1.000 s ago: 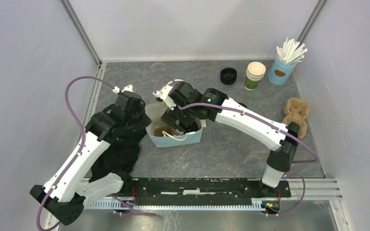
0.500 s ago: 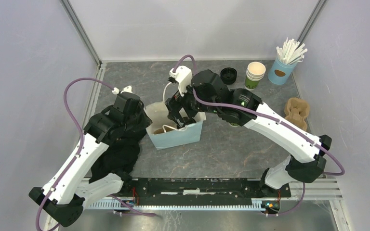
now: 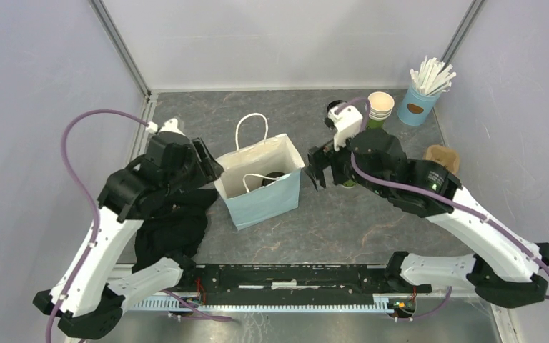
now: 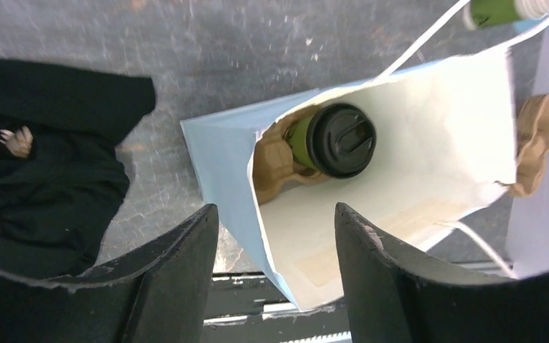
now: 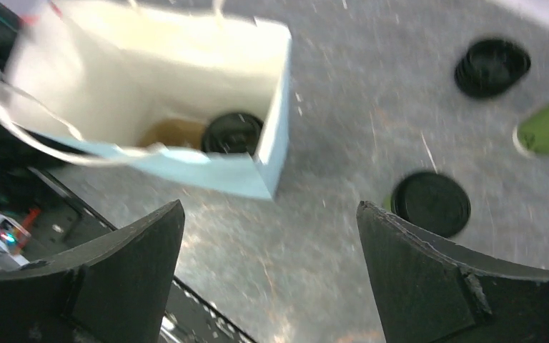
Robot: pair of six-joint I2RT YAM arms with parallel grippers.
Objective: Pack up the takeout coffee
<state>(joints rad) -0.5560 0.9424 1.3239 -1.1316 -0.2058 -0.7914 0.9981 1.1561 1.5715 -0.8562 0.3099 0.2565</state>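
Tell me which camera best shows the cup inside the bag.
Left wrist: it looks into the bag, showing the cup with black lid and green side in a carrier. Right wrist shows only a blurred lid; top view, a dark spot.

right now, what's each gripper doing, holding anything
Left gripper: open, holding nothing, above the paper bag.
Right gripper: open wide, holding nothing.
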